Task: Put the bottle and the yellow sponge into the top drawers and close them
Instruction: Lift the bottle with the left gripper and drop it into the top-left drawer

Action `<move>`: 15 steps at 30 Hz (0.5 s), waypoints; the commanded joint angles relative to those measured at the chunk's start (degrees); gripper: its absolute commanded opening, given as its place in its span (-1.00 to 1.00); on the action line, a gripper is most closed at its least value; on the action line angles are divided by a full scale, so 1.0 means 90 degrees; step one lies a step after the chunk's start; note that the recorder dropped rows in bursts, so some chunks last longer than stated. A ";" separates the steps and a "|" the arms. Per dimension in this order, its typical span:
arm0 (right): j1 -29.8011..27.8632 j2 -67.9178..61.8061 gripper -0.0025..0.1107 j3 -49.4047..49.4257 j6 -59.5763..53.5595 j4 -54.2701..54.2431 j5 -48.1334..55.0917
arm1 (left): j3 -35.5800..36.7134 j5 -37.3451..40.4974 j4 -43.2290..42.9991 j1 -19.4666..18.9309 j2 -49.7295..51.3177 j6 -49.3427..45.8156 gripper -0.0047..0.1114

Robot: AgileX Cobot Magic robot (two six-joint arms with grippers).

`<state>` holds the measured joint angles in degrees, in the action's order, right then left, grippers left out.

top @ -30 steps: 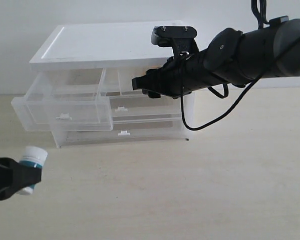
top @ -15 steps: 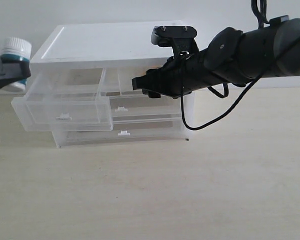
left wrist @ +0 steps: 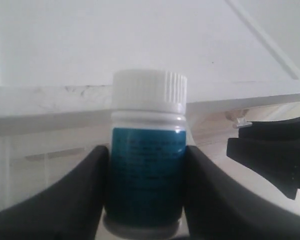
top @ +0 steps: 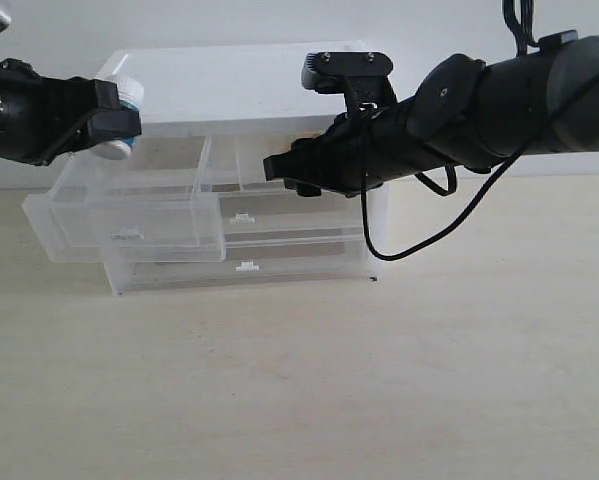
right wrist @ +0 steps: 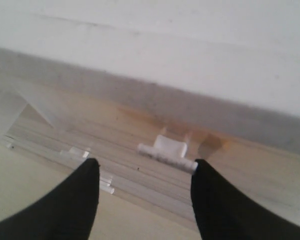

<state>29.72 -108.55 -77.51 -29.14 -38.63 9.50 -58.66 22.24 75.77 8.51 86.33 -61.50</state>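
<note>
1. Exterior view: the left claw point(top: 107, 122) is up high and clamped on the bottle point(top: 127, 98). The white cap tips up and toward the right claw.
2. The bottle hangs in mid-air in that grip, in front of the front corner of the chest's white top point(top: 229, 85).
3. Straight below the left claw, the left top drawer point(top: 129, 215) stands pulled well out, with its little white tab point(top: 127, 233) facing forward. The bottle is above the drawer, not inside it.
4. Left wrist view: the left claw point(left wrist: 145, 155) has its black fingers point(left wrist: 74, 200) pressing the bottle point(left wrist: 148, 165) from both sides on the teal label. The ribbed cap pokes out past the fingertips, and beyond it lies the white top point(left wrist: 139, 40).
5. In the exterior view, the right claw point(top: 279, 172) reaches in from the other side. Its tip is at the front of the right top drawer point(top: 249, 160), which sits much further in than its neighbour.
6. Right wrist view: the right claw point(right wrist: 144, 165) is spread wide and holds nothing. The drawer's white handle point(right wrist: 167, 150) sits between the fingertips and just past them. One end is very close to a finger point(right wrist: 225, 205), but I cannot tell if they touch.
7. Past that handle, an orange-yellow blur point(right wrist: 139, 117) shows through the cloudy plastic, too hazy to name.
8. Below the right claw, the two full-width drawers point(top: 244, 240) sit pushed in. The chest rests on the pale table point(top: 379, 380).
</note>
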 commanded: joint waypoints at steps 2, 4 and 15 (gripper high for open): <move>-0.0061 -0.0003 -0.05 -0.0060 -0.0157 0.0058 -0.0133 | -0.0226 0.0255 -0.0025 0.0013 0.0390 -0.0020 -0.85; -0.0061 -0.0003 -0.05 -0.0060 -0.0157 0.0058 -0.0147 | -0.0226 0.0274 -0.0087 0.0013 0.0403 -0.0020 -0.85; -0.0061 -0.0003 -0.05 -0.0060 -0.0177 0.0058 -0.0075 | -0.0226 0.0370 -0.0190 0.0013 0.0291 -0.0005 0.16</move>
<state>29.72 -108.55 -77.51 -29.88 -38.63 9.64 -60.24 24.93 74.26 8.51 90.02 -61.50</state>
